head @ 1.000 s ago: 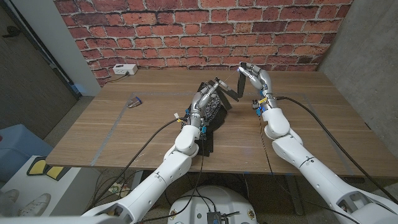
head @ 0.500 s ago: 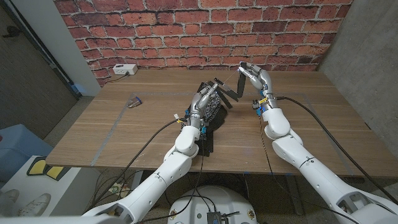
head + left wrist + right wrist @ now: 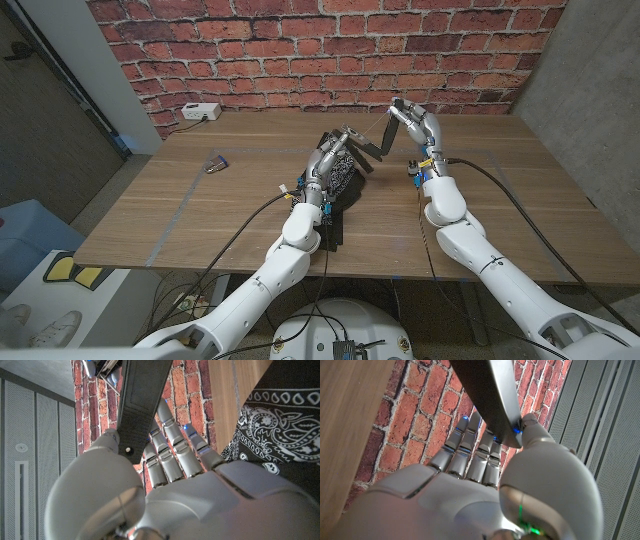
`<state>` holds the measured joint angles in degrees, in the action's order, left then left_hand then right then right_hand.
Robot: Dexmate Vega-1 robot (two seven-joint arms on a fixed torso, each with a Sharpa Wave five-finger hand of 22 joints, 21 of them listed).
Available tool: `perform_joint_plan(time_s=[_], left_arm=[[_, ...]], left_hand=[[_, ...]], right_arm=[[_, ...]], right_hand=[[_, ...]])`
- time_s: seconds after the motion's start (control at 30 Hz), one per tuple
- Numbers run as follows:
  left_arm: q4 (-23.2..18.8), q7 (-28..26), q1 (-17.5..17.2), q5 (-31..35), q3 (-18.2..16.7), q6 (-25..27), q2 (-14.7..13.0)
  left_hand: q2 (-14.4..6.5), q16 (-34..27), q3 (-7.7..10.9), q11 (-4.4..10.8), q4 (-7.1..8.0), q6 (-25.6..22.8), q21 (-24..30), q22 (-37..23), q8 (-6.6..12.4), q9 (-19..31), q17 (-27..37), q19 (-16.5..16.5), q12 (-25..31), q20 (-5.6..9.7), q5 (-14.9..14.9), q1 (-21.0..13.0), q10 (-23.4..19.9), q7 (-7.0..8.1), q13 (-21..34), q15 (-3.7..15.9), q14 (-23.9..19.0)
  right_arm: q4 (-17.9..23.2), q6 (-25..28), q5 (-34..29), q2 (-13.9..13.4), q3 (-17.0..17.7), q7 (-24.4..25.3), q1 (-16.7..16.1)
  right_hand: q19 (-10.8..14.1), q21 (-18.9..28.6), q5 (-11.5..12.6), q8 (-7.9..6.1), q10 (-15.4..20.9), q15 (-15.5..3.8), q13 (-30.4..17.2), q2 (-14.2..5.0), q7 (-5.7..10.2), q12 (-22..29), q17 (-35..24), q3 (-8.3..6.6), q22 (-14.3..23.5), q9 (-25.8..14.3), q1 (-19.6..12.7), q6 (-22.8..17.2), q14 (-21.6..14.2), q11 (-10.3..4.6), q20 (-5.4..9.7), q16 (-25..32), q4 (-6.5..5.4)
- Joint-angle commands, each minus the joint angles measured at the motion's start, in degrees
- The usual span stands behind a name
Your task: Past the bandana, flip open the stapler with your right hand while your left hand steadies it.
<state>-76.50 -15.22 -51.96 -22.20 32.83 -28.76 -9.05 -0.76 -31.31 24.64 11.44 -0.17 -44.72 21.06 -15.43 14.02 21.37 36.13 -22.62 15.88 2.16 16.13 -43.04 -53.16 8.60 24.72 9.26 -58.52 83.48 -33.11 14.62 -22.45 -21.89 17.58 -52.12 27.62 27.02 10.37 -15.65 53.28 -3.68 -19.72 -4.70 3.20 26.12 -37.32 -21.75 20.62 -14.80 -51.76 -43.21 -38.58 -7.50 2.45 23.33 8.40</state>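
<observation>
Two hands on the stapler [image 3: 368, 146], mid-flip

It is held past the bandana [image 3: 338, 178] above the worktop [image 3: 200, 210]; left hand [image 3: 333, 157] grips the base, right hand [image 3: 412, 124] pinches the raised top arm. Next, I'd guess: swing it fully back.

Brick wall [image 3: 320, 40], wooden table [image 3: 200, 200], grey floor [image 3: 60, 150]

I see the bandana [image 3: 341, 178] mid-table [image 3: 200, 220], the stapler [image 3: 373, 145] at its far right edge between my left hand [image 3: 334, 155] and right hand [image 3: 412, 122]. A small object [image 3: 216, 166] lies left; a box [image 3: 201, 112] sits by the wall.
</observation>
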Motion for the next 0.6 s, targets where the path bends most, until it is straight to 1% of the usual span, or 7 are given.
perform_joint_plan(time_s=[0.03,0.5,0.6], left_arm=[[2.05,0.21,0.42,0.15,-0.34,-2.74,1.15],[2.82,0.15,0.58,0.72,-0.89,-5.26,1.69],[3.28,0.1,0.59,0.75,-1.05,-5.99,1.98]], left_hand=[[-8.46,-0.58,0.17,0.68,-0.34,-1.61,0.43,-0.09,0.01,0.38,0.59,-0.48,-0.09,0.57,0.59,-9.93,-1.27,1.68,0.32,4.09,-0.71],[-8.69,-0.24,0.16,0.65,-0.16,-1.65,0.75,-0.15,-0.14,0.4,0.86,-0.66,-0.34,0.45,0.76,-9.99,-1.3,1.81,0.38,4.06,0.16],[-8.76,-0.22,0.16,0.66,-0.13,-1.69,0.76,-0.18,-0.16,0.43,0.97,-0.48,-0.4,0.2,0.8,-10.03,-1.33,1.93,0.4,4.08,0.28]], right_arm=[[0.09,-1.68,0.3,1.37,1.22,2.0,-1.6],[1.16,-1.4,0.51,1.85,2.15,3.23,-3.08],[1.18,-1.33,0.46,1.96,2.26,3.46,-3.18]], right_hand=[[-0.38,0.36,0.28,0.17,1.74,-10.01,-0.11,-6.55,3.68,0.11,-0.28,-3.81,0.33,-0.15,-5.88,-4.38,-0.47,-1.45,3.11,0.01,-3.4],[-0.81,0.95,0.24,0.31,1.75,-10.02,0.15,-6.5,3.48,-0.04,-0.65,-3.97,0.59,-0.2,-6.07,-4.51,-0.59,-1.36,3.11,-0.11,-3.33],[-0.9,1.06,0.24,0.32,1.9,-10.02,0.19,-6.51,3.47,-0.01,-0.7,-4.02,0.63,-0.21,-6.1,-4.59,-0.63,-1.29,3.12,-0.15,-3.34]])
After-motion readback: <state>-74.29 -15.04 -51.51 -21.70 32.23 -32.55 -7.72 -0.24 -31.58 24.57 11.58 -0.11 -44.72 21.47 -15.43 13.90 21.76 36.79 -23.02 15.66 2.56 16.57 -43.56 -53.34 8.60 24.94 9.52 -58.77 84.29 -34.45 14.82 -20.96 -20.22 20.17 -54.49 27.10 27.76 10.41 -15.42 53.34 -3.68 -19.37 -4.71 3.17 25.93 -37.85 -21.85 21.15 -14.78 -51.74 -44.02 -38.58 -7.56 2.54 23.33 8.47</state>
